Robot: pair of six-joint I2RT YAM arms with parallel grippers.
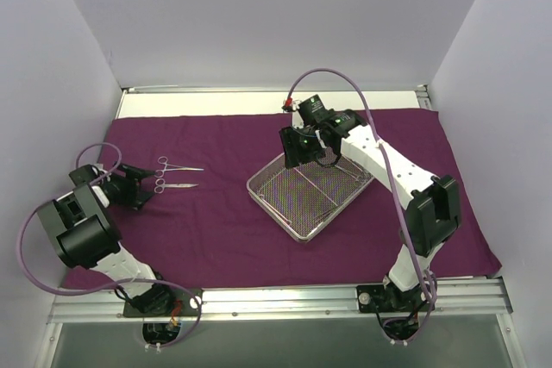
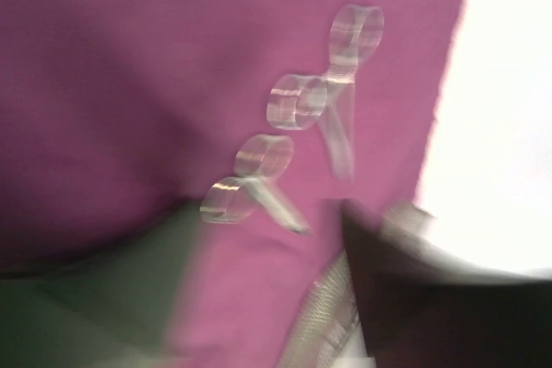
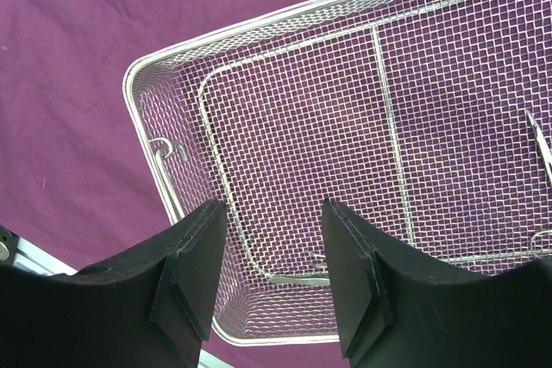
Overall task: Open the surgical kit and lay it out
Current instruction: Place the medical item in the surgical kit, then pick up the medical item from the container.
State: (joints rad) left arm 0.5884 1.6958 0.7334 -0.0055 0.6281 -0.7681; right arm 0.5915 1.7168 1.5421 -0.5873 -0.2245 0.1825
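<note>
The dark purple cloth (image 1: 233, 230) lies spread flat over the table. The silver wire-mesh tray (image 1: 285, 204) sits on it right of centre, turned at an angle. Two thin silver scissor-like instruments (image 1: 179, 167) (image 1: 177, 185) lie side by side on the cloth at the left. My left gripper (image 1: 142, 185) is open and empty just left of their ring handles. The left wrist view is blurred and shows both instruments (image 2: 338, 114) (image 2: 274, 197) ahead of the gripper (image 2: 267, 299). My right gripper (image 1: 297, 154) (image 3: 272, 273) hangs open and empty over the tray's (image 3: 138, 127) far corner, with an instrument (image 3: 315, 279) on the mesh below it.
Another thin instrument (image 3: 543, 152) shows at the right edge of the tray. White table (image 1: 216, 102) shows beyond the cloth's far edge. Grey walls close in left, right and behind. A metal rail (image 1: 285, 299) runs along the near edge.
</note>
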